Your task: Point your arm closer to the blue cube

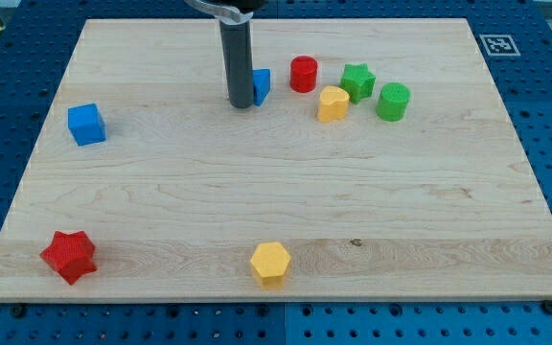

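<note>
My tip ends a straight, dark grey cylindrical rod under a wider black collar.

We are finding no words, numbers or brand names that can be read anywhere in the view. The one sign we are seeing is a small black-and-white square marker, printed with a blocky code pattern, sitting on the blue surface just off the counter's corner toward the view's top right. Its pattern is too small for us to decode. The blocks are showing plain coloured faces with no lettering.
</note>
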